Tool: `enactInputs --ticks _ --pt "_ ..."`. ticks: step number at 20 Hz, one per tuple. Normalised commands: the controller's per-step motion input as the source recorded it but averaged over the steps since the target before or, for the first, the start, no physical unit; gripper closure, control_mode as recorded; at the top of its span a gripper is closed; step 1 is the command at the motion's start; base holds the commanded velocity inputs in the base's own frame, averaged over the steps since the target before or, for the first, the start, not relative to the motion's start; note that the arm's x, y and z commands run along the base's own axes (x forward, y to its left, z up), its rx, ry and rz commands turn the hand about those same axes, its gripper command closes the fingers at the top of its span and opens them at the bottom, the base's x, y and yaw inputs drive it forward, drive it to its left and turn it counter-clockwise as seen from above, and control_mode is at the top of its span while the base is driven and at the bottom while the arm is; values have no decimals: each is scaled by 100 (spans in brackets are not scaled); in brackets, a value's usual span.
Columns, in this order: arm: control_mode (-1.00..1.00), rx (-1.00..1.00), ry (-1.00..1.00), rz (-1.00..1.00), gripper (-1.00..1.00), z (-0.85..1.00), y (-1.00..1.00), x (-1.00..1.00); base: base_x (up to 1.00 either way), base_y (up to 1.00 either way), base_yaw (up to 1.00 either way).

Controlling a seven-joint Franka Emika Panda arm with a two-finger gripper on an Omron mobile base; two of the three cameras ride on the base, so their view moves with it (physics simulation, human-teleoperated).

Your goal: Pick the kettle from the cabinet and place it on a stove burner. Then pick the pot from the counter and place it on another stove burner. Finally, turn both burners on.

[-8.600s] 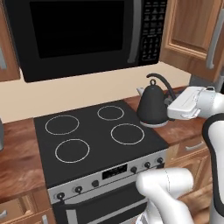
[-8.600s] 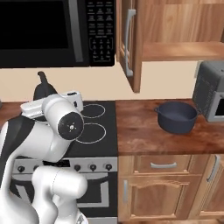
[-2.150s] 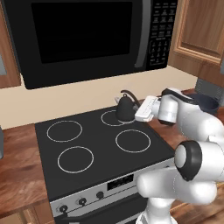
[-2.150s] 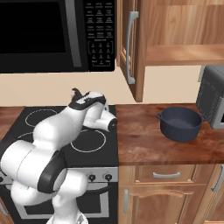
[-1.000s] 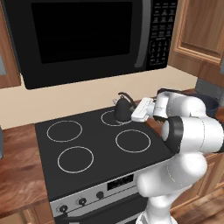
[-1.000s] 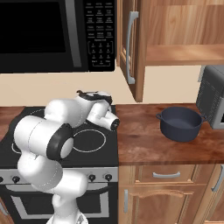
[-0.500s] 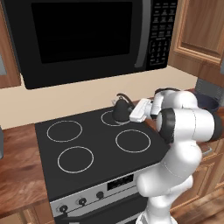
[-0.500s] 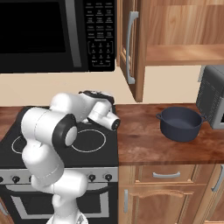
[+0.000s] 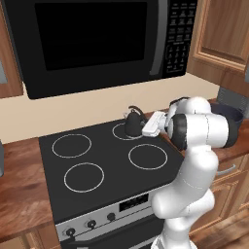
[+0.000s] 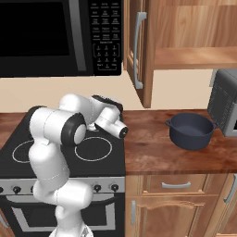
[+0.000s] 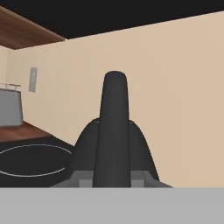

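From the left base view we see the kettle (image 9: pixel 133 123) standing upright on the stove burner (image 9: pixel 125 131), the small ring at 1 o'clock on the cooktop (image 9: pixel 102 165). It is black and cone-shaped, with an arched handle on top. The gripper (image 9: pixel 144 131) sits at its 3 o'clock side, just beside or touching it.

In the right base view the arm covers the kettle, but we get the pot (image 10: pixel 191 131), round and dark blue-grey with two side handles, on the counter (image 10: pixel 157 148) at 3 o'clock of the cooktop, well apart from the arm. The cabinet (image 10: pixel 185 44) stands open above it, shelf bare.

The hand view puts the kettle (image 11: pixel 114 140) dead centre and very close, handle edge-on, the beige wall behind, a burner ring at 9 o'clock. We cannot tell whether the fingers are open or closed on the kettle.
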Motion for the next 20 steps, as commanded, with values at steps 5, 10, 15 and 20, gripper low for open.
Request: enactInputs --ticks 5,10,15,20 --pt "-100 0 0 0 100 -14 5 25 0 0 0" --pt "-100 0 0 0 100 -15 16 34 0 0 0" --pt "-100 0 0 0 100 -15 12 32 0 0 0" --pt "-100 0 0 0 100 -14 2 31 0 0 0"
